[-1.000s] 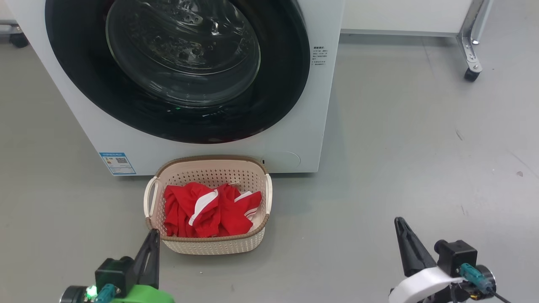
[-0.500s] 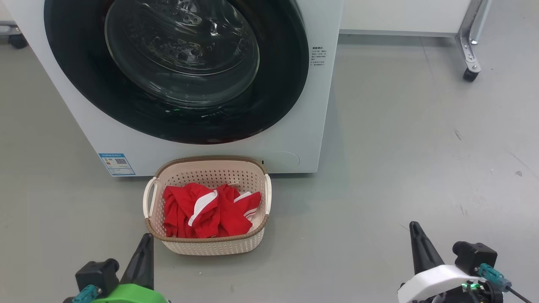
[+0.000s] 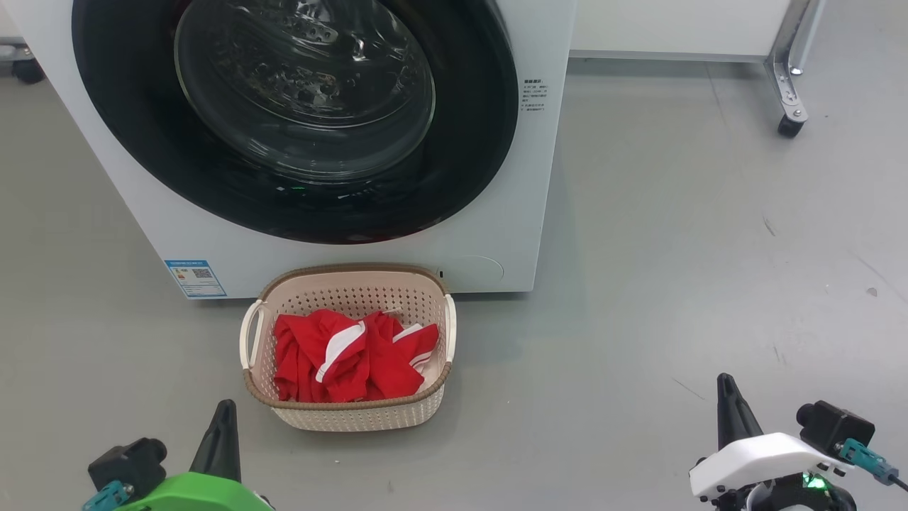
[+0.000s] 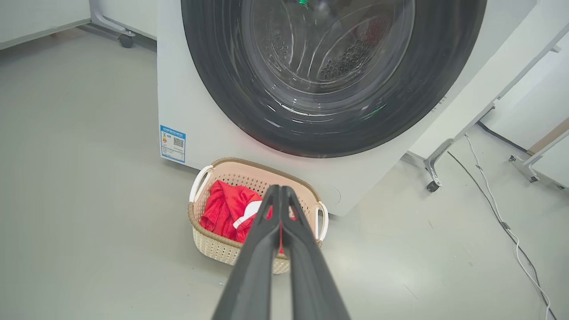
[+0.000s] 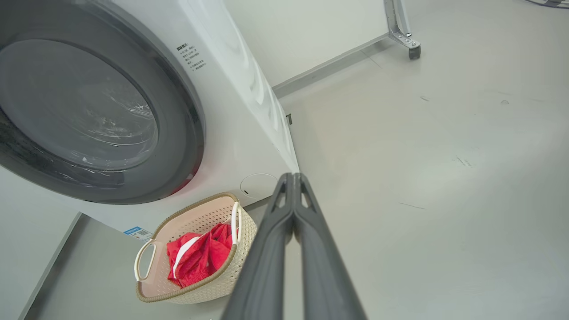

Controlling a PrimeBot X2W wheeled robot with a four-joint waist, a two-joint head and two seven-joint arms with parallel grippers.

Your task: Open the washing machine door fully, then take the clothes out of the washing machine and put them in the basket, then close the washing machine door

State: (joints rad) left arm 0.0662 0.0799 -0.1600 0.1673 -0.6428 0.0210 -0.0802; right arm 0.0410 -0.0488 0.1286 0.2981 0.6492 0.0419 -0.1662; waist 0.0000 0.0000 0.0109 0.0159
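Since the clothes point(image 3: 347, 358) lie bunched inside the basket point(image 3: 355, 415), red w/ white stripes, below its rim, that step looks done. Just behind the basket stands the washing machine point(image 3: 543, 177). Its door point(image 3: 305, 106) sits above and behind the basket and looks shut flush on the front, tho I can't tell if the latch has caught. A blue label point(image 3: 195, 278) is behind the basket, to its left.

Near the basket's front-left corner, apart from it, hangs the left gripper point(image 3: 225, 411), jaws pressed together on nothing. Well off to the basket's right, over bare floor point(image 3: 674, 248), is the right gripper point(image 3: 725, 387), jaws likewise pinched closed, empty.

Risks, as I judge them: if the door isn't latched it could swing back out above the basket, leaving the task unfinished. The left gripper is the closer one, so any fwd drift could nudge or tip the light basket.

Vs 1 sec ago: the left gripper's tip overlapped the basket's front-left corner, and now it's lower and clear. The right gripper also sits lower and further right of the basket. Basket, clothes, door unchanged; the view shifts only slightly.
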